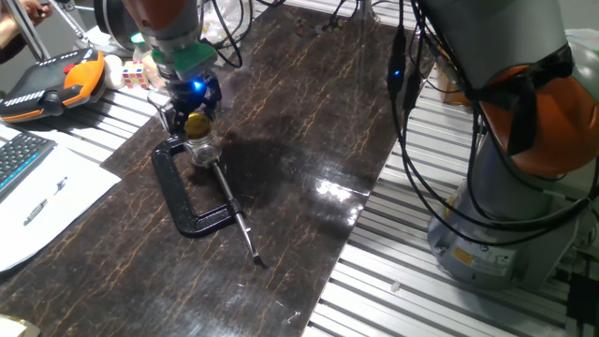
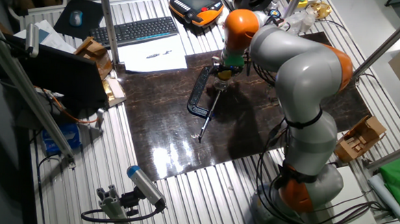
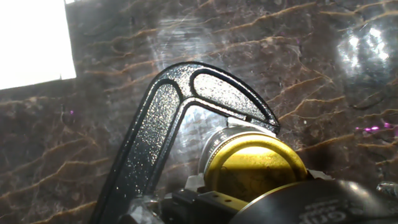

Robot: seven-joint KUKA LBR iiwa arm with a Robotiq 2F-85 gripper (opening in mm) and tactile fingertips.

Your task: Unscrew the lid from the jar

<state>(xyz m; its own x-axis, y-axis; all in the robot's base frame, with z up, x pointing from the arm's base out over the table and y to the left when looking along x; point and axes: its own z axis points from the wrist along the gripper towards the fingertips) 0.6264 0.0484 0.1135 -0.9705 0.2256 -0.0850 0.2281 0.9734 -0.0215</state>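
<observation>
The gold-yellow lid [image 1: 197, 123] sits between my gripper's fingers, right above the small clear glass jar [image 1: 203, 151]. The jar stands in the mouth of a black C-clamp [image 1: 187, 201] lying on the dark table. My gripper [image 1: 194, 114] comes down from above and is shut on the lid. In the hand view the lid [image 3: 255, 165] fills the lower middle, with the jar's neck [image 3: 213, 147] just showing beside it and a finger [image 3: 205, 202] against its edge. I cannot tell whether the lid touches the jar. In the other fixed view the lid shows between my gripper's fingers.
The clamp's screw rod [image 1: 239, 225] points toward the table's front. A keyboard [image 1: 17, 159] and white paper [image 1: 47, 201] lie at the left, with an orange pendant [image 1: 51, 82] behind. Cables [image 1: 412, 140] hang at the right near the arm's base [image 1: 505, 215].
</observation>
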